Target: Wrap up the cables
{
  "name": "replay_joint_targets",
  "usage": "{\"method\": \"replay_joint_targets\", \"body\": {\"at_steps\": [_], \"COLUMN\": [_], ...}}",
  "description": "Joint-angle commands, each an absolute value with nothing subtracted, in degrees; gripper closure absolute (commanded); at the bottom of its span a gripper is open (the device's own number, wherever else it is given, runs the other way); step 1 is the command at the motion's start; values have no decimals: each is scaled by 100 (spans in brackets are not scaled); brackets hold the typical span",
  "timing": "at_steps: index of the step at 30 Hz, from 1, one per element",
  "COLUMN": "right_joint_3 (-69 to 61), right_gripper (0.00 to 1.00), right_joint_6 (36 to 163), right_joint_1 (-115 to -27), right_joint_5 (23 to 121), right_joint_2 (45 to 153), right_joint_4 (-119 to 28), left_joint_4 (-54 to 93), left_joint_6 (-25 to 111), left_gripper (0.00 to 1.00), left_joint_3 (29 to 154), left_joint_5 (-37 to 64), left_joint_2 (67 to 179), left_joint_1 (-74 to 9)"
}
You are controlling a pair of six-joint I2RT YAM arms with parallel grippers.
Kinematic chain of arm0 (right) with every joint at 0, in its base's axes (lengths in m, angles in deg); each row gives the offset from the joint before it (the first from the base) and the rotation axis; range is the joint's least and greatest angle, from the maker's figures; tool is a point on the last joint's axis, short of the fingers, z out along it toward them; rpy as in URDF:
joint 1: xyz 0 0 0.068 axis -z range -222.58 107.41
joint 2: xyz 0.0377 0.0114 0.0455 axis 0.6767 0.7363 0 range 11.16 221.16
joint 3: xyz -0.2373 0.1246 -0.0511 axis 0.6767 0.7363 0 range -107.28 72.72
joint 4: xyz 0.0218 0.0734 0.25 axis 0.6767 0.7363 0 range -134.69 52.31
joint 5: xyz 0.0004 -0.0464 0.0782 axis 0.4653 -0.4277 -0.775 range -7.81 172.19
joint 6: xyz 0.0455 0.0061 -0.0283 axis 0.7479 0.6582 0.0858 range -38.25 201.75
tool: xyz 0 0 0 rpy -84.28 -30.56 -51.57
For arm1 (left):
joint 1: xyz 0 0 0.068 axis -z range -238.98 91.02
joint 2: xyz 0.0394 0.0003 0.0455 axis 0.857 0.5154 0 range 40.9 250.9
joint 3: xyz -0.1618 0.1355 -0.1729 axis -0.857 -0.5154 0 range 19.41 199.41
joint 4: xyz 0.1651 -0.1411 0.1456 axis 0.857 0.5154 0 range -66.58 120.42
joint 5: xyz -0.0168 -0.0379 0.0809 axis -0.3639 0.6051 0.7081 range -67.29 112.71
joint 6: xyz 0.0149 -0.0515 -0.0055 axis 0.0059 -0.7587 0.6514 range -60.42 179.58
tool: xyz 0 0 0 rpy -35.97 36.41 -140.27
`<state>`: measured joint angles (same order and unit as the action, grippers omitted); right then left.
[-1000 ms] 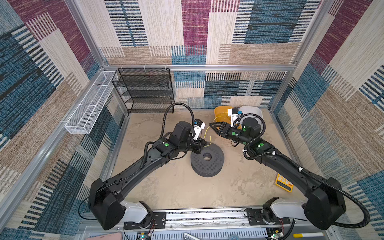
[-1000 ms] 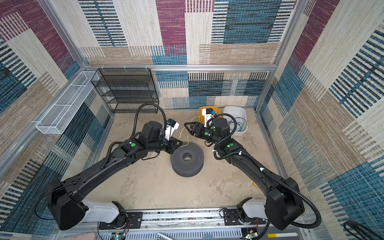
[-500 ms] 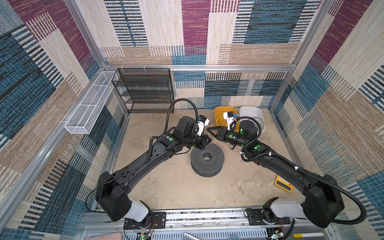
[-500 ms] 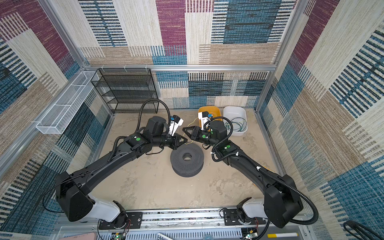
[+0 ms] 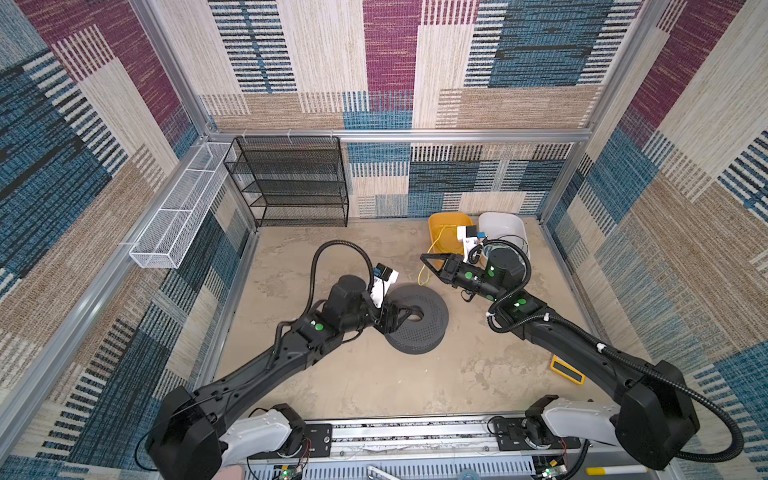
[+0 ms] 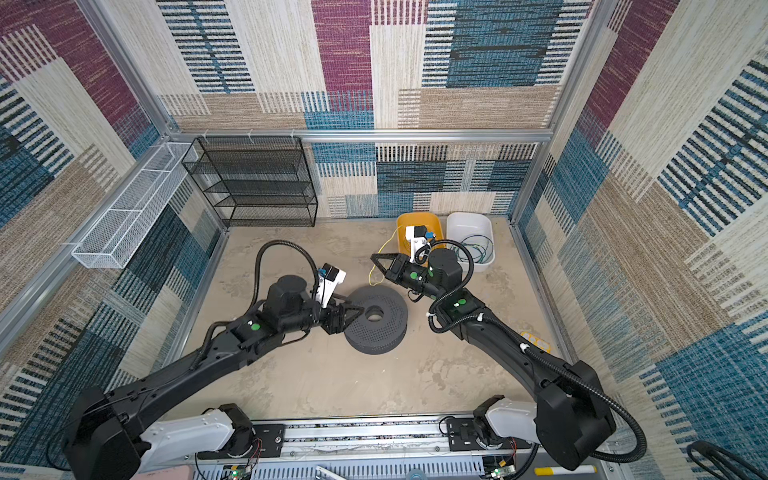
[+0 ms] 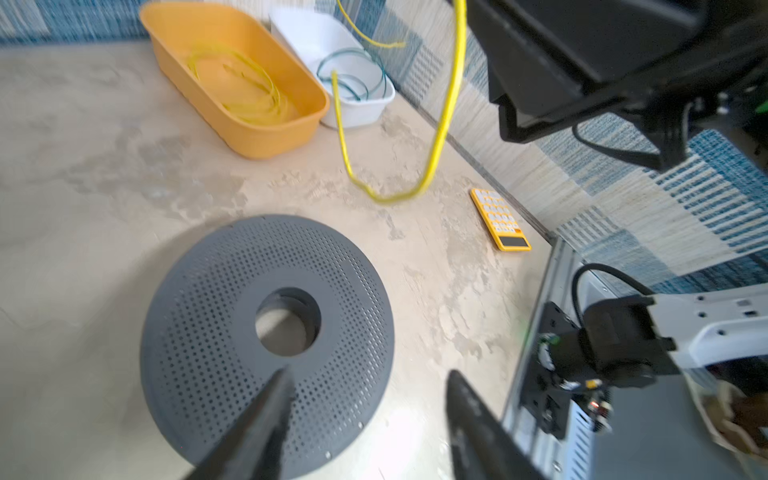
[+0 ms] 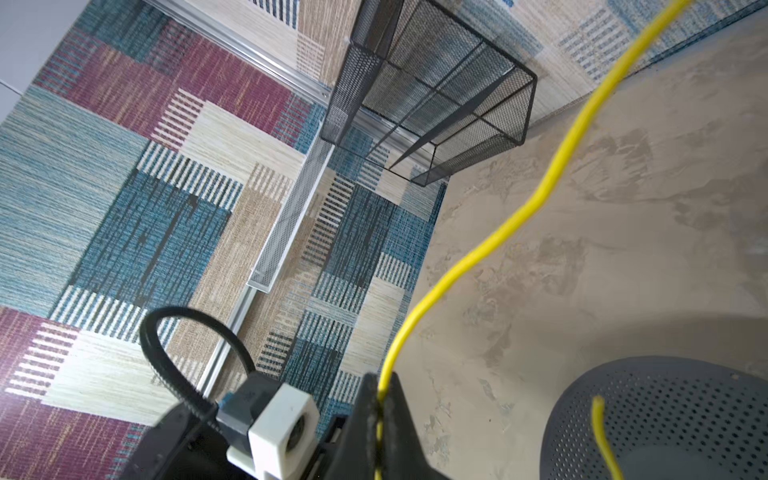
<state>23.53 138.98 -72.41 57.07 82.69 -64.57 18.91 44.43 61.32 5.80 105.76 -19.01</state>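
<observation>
A thin yellow cable [image 8: 498, 232] hangs apart from the loops in the yellow bin [image 7: 249, 141], in the air above the grey perforated spool [image 5: 432, 328]. My right gripper [image 8: 380, 380] is shut on this cable, held above the floor behind the spool [image 6: 382, 332]. A loose yellow end [image 8: 598, 419] hangs over the spool. The teal-green cable [image 7: 353, 77] lies looped in the white bin [image 6: 469, 220]. My left gripper [image 7: 370, 374] is open over the spool's near-left rim, with nothing between its fingers.
A yellow calculator [image 5: 567, 370] lies on the floor near the right wall. A black mesh shelf [image 5: 291, 183] stands at the back left, and a white wire basket [image 5: 178, 212] hangs on the left rail. Both bins sit in the back right corner.
My left gripper has swung from behind the spool toward the front and now sits over its left rim. The right gripper has hardly moved and has just closed on the yellow cable.
</observation>
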Motion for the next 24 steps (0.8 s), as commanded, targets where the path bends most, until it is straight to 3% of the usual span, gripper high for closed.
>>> {"method": "replay_joint_targets", "body": {"at_steps": [1, 5, 16, 20, 24], "right_joint_3": [2387, 2402, 2526, 2528, 2598], "right_gripper": [100, 100, 100, 100, 100], "right_joint_6": [14364, 14541, 14934, 14988, 15083], "right_joint_1": [-7281, -7315, -7370, -7369, -7370], "right_joint_5": [6043, 6093, 6216, 6270, 6318], "right_joint_2": [8144, 8091, 7788, 7733, 7687], "right_joint_4": [-7016, -7100, -7349, -7358, -7495], "left_joint_4": [-604, -1068, -5391, -5735, -5735], "left_joint_6": [4748, 4920, 4987, 5022, 5295], "left_gripper": [34, 35, 43, 50, 51], "left_joint_3": [5454, 5550, 5326, 5564, 5767], "left_joint_5": [1232, 1003, 1797, 1878, 2038], "left_joint_2": [10326, 10724, 12901, 13293, 13409], "left_joint_1": [-1918, -1850, -1478, -1328, -1135]}}
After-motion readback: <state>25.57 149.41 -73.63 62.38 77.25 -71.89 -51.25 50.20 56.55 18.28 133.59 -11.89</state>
